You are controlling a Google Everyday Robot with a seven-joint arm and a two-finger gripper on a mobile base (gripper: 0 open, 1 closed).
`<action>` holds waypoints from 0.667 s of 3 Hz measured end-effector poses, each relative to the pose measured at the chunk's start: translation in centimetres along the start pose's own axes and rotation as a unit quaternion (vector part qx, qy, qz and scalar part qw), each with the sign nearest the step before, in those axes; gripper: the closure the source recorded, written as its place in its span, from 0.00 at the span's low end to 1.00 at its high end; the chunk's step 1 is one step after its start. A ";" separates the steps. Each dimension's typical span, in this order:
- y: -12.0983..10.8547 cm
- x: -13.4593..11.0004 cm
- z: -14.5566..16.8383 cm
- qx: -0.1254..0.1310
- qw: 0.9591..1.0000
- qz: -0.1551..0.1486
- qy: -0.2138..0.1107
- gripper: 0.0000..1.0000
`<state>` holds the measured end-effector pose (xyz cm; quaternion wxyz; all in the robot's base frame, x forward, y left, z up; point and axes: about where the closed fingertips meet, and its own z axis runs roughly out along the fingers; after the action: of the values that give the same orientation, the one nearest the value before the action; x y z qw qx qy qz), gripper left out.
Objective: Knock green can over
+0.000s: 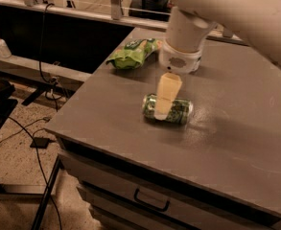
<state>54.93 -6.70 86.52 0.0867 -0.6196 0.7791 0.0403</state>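
The dark green metal soda can [181, 112] lies toppled; raise the gripper [162, 112] at its front, fingers wide open and empty, straight up, not rolling it.

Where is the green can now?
In the camera view, the green can lies sideways at the table centre, beneath the claw, in front of the snack bag.
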 end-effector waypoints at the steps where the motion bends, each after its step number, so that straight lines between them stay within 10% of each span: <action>1: 0.3 5.6 -0.9 0.022 0.999 0.017 -0.031 0.00; 2: 0.8 11.4 -1.1 0.053 0.997 0.003 -0.048 0.00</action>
<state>51.59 -17.65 85.47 0.1569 -0.6090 0.7769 0.0287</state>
